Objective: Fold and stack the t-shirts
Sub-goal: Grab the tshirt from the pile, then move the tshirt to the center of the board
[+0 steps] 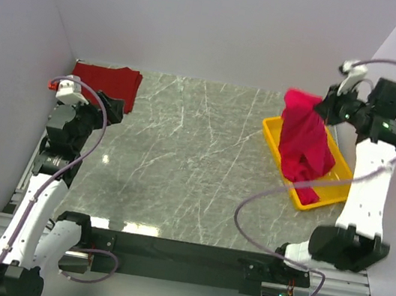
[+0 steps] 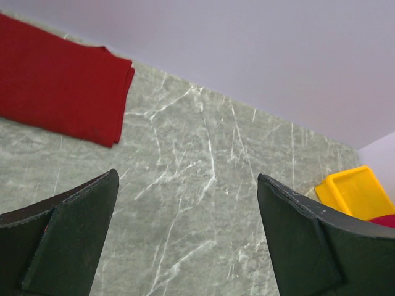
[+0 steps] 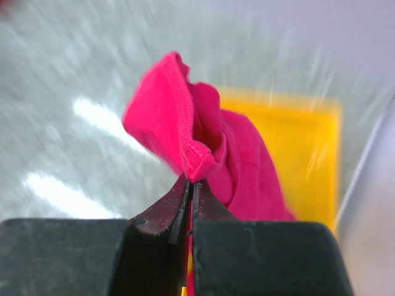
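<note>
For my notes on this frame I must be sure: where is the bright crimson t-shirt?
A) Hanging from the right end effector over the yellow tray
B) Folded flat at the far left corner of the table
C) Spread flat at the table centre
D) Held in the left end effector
A: the right end effector is shut on an edge of the crimson t-shirt, which hangs down into the yellow tray.

We saw a tabletop (image 1: 181,160) of grey-green marble-look stone with white veins, polished enough to show bright glare spots. The crimson t-shirt (image 1: 302,139) was soft, matt knit cloth with a stitched hem. The darker red t-shirt (image 1: 106,81) was matt, smooth cloth too. The yellow tray (image 1: 272,134) was smooth plastic with a slight sheen. The fingers (image 2: 68,246) of the left gripper (image 2: 187,176) looked matt black and faintly grainy. The walls (image 1: 204,20) were plain matt lilac.
</note>
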Controlling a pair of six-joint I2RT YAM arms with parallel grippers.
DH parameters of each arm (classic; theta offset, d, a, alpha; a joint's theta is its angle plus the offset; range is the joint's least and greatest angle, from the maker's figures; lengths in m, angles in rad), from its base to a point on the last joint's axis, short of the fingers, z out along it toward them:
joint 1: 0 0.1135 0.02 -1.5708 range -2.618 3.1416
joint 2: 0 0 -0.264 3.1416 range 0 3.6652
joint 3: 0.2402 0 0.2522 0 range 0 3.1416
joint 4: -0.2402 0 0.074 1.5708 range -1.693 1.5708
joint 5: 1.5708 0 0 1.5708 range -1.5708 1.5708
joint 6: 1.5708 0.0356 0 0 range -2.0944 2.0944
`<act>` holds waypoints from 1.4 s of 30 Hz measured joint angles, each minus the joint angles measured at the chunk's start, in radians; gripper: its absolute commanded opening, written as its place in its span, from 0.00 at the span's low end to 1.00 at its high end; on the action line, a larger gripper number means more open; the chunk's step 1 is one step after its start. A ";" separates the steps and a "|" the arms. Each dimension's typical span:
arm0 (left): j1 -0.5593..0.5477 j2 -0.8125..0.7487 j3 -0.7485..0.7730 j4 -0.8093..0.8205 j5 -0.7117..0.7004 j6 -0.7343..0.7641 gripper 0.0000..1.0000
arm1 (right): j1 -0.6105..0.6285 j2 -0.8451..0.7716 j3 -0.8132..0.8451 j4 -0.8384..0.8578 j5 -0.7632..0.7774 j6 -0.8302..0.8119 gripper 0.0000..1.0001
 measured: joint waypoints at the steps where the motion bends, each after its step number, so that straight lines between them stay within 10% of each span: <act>1: 0.000 -0.008 0.003 0.000 0.000 0.000 0.99 | 0.016 -0.035 0.051 0.008 -0.020 0.023 0.00; 25: 0.000 -0.137 0.076 -0.106 -0.065 0.039 0.99 | 0.327 -0.134 0.638 0.516 -0.285 0.694 0.00; 42: 0.000 -0.202 0.095 -0.167 -0.112 0.053 0.99 | 0.713 -0.003 0.831 0.804 0.013 0.784 0.00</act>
